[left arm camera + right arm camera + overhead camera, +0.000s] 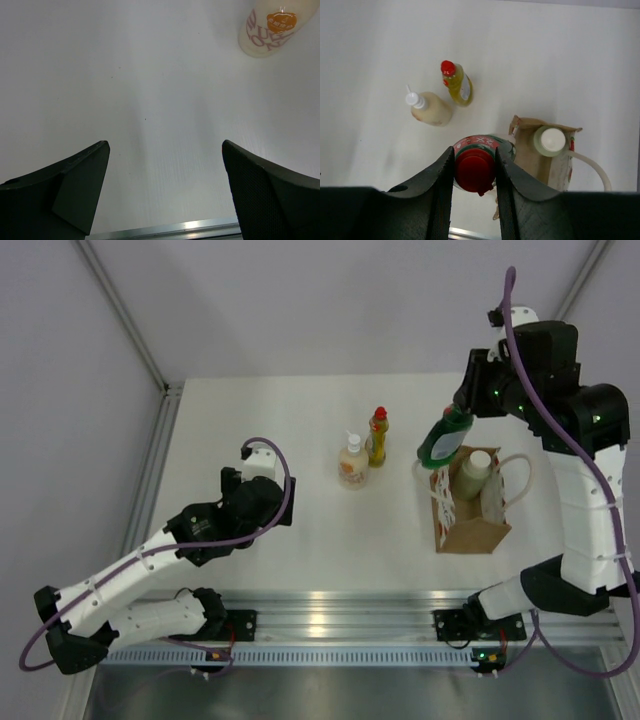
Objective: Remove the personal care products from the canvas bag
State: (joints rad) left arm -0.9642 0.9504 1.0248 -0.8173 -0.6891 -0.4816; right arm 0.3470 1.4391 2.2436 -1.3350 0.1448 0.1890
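My right gripper [462,405] is shut on the red cap of the dark green bottle [443,441] and holds it in the air at the left edge of the canvas bag [473,508]; in the right wrist view the gripper [474,162] clamps the bottle's cap [474,171]. The plain cream white-capped bottle [474,473] stands inside the bag [540,155], and shows in the right wrist view [549,141]. The cream pump bottle [351,461] and the slim yellow red-capped bottle [377,437] stand on the table mid-field. My left gripper [285,498] is open and empty; the pump bottle [268,27] is ahead of it.
The white table [260,420] ends in a metal rail [330,615] at the near edge. A metal frame post [150,470] runs along the left side. The bag's white loop handle [522,480] sticks out to the right.
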